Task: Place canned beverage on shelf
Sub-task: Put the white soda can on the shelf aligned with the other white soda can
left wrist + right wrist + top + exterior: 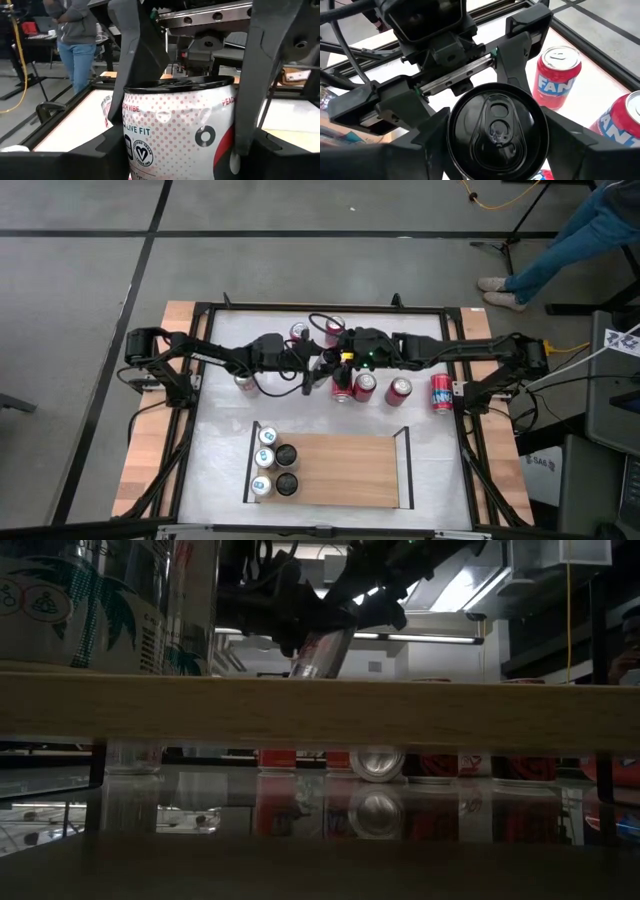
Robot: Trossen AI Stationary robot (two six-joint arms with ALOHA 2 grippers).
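Closest to both wrist cameras is the held can point(175, 135), a thin-walled aluminium cylinder with a glossy white skin, pink dots and a black lid with its pull tab unopened. It hangs above the middle of the desk, behind the shelf and well clear of it, and the low view shows it tilted.

By size:

- **Desk** point(430, 470): a smooth, slightly reflective white top inside a black frame.
- **Shelf** point(345, 470): a flat light-wood panel with matte grain and a thin black rail at each short end. Most of its surface is bare.
- **Grippers:** the left gripper point(312, 372) and right gripper point(338, 366) meet around the one can. The left jaws press its sides, and the right jaws appear clamped just below the lid.
- **Five upright cans** point(275, 468): clustered at the shelf's left end, by the rail.
- **Red Fanta cans** point(557, 75): on the desk just beneath the grippers.

The main risk, as I judge it, is the shared grip. If either arm pulls away while the other is still clamped, the soft wall could dent or the slick surface could slide and twist loose. A dropped can would hit the red ones below. If it is set down still tilted it could tip, and placing it too far left could knock the cluster or the rail.
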